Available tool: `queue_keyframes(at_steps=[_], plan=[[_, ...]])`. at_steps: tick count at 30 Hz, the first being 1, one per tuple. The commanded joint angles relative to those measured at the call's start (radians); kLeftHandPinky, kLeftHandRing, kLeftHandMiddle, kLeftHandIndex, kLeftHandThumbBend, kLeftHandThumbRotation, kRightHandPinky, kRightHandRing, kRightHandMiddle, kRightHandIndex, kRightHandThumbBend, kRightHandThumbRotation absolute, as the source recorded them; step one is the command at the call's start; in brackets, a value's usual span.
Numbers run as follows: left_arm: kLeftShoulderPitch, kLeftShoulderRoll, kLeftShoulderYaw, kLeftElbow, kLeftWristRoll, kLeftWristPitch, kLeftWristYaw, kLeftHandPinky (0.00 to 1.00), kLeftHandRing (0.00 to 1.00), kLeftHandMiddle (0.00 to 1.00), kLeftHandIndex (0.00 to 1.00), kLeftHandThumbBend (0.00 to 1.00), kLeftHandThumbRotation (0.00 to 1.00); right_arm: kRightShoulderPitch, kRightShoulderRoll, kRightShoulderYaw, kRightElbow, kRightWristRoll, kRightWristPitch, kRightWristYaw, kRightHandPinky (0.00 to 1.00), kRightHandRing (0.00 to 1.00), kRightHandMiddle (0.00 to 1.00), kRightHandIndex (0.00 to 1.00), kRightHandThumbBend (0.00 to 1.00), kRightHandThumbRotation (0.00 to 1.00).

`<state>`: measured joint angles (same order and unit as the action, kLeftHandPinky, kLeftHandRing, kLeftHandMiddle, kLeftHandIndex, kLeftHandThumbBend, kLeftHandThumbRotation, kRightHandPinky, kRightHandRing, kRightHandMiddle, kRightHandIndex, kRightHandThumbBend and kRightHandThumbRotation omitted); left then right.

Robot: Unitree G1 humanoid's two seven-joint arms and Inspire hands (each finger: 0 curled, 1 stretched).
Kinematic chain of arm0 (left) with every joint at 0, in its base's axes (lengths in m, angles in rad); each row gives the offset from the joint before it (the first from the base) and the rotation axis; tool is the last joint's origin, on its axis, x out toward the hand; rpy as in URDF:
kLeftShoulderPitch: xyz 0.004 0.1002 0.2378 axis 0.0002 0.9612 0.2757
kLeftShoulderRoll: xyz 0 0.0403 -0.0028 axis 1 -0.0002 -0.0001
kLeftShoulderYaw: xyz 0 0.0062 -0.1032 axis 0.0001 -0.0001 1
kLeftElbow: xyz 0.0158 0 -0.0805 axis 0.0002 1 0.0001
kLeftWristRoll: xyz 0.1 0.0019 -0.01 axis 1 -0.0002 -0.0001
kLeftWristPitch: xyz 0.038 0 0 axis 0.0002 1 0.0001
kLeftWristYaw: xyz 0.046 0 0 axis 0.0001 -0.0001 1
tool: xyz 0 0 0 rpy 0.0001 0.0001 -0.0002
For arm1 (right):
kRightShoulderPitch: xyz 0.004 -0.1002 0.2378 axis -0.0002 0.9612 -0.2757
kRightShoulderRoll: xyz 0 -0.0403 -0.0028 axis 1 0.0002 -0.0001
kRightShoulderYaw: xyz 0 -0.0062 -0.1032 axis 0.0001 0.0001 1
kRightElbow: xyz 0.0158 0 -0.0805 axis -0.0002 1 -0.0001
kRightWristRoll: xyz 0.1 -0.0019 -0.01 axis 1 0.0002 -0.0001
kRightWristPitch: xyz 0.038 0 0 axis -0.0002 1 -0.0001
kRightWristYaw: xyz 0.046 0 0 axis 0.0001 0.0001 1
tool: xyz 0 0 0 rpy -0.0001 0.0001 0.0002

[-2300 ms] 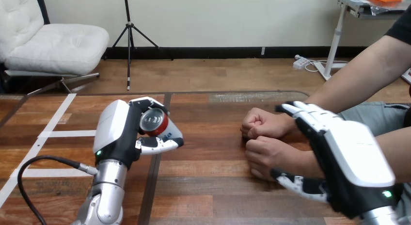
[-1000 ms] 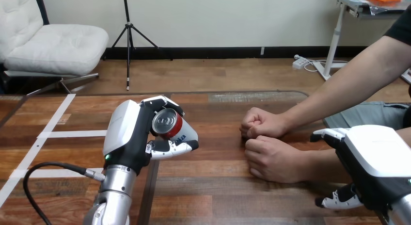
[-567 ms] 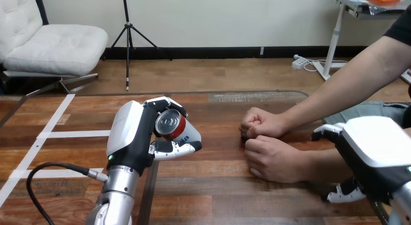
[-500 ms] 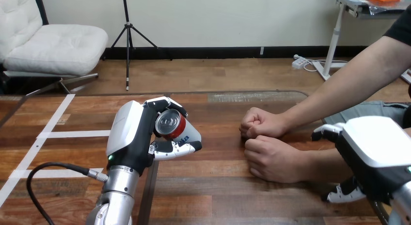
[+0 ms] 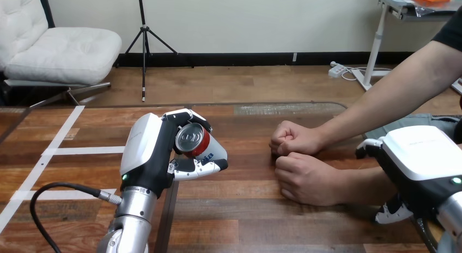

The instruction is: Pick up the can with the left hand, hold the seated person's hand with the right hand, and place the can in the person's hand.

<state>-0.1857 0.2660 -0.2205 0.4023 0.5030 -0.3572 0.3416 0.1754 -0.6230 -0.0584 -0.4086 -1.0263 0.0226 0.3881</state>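
Red metal can (image 5: 192, 140) sits clasped in my left hand (image 5: 146, 155), centre-left. My right hand (image 5: 419, 168) (grip: I cannot tell) is by the person's forearm (image 5: 354, 186), lower right.

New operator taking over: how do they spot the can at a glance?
Start at the wooden table; left of its middle, the left hand is held up. Its fingers curl round the can, silver top toward the camera. It is the only red, round thing there.

Head camera, facing forward and down over the table (image 5: 239, 215)
Close in; left hand (image 5: 146, 155) sits low at left of centre, right hand (image 5: 422, 171) at the lower right corner; the can (image 5: 192, 141) shows its top; person's hands (image 5: 310, 179) lie right of centre.
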Motion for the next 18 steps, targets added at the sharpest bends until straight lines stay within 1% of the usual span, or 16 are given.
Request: queue_keyframes(at_steps=[1,6,11,18], plan=[[-0.039,-0.002,0.013,-0.073,0.003,-0.035,0.007,0.35,0.41,0.49,0.51,0.67,0.0,-0.079,-0.023,0.019,0.029,-0.019,0.009,0.0,0.76,0.78,0.78,0.76,0.91,0.0],[-0.036,-0.002,0.014,-0.079,0.004,-0.032,0.006,0.35,0.41,0.49,0.51,0.68,0.0,-0.09,-0.029,0.028,0.043,-0.027,0.015,-0.005,0.77,0.78,0.78,0.76,0.9,0.0],[-0.036,-0.001,0.015,-0.081,0.006,-0.033,0.008,0.35,0.41,0.49,0.51,0.68,0.0,-0.1,-0.036,0.037,0.051,-0.044,0.025,0.001,0.78,0.79,0.78,0.76,0.89,0.0],[-0.035,0.001,0.016,-0.083,0.009,-0.035,0.011,0.35,0.41,0.49,0.51,0.68,0.0,-0.114,-0.042,0.045,0.068,-0.053,0.028,0.009,0.79,0.79,0.79,0.76,0.88,0.0]])
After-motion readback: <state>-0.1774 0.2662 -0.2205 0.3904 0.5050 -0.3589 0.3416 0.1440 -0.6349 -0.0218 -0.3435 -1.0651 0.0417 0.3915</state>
